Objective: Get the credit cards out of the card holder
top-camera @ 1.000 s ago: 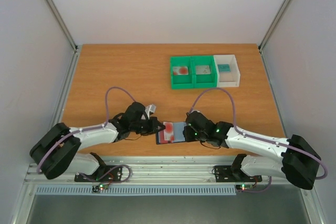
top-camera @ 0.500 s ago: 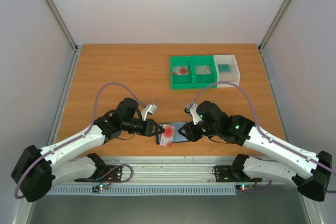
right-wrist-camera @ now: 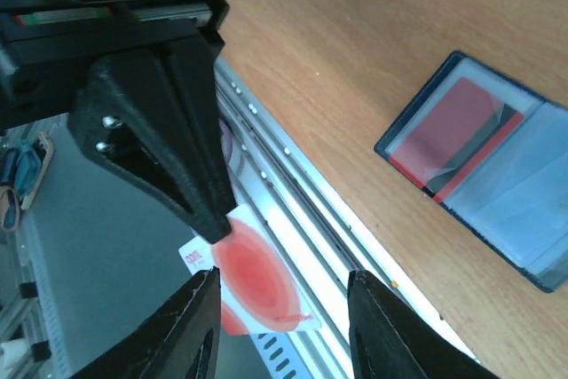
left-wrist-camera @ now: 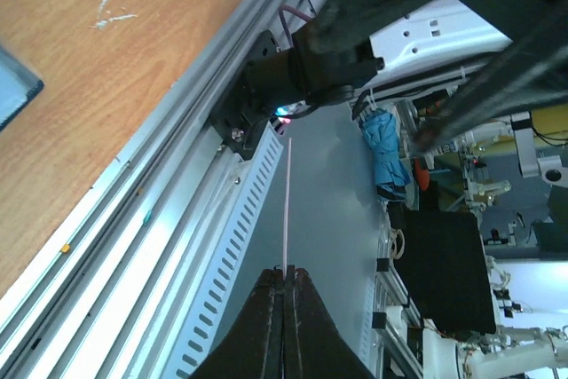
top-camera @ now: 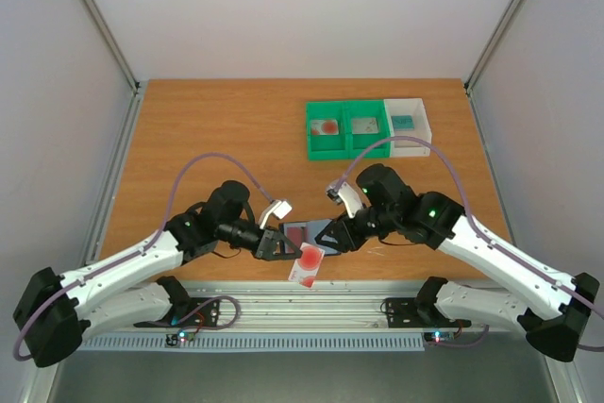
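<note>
The dark navy card holder lies open on the table near the front edge. In the right wrist view the card holder shows a red card still in its left pocket. My left gripper is shut on a red and white credit card and holds it past the table's front edge, clear of the holder. In the left wrist view my left gripper pinches the card, seen edge-on. My right gripper hovers open above the holder's right side. In its own view the right gripper is empty, with the card below.
A green bin with two compartments and a white bin stand at the back right, each with a card inside. The aluminium rail runs along the table's front edge, beneath the held card.
My left gripper has pulled the red and white card out of the holder toward the front edge. My right gripper has risen off the holder's right side.
</note>
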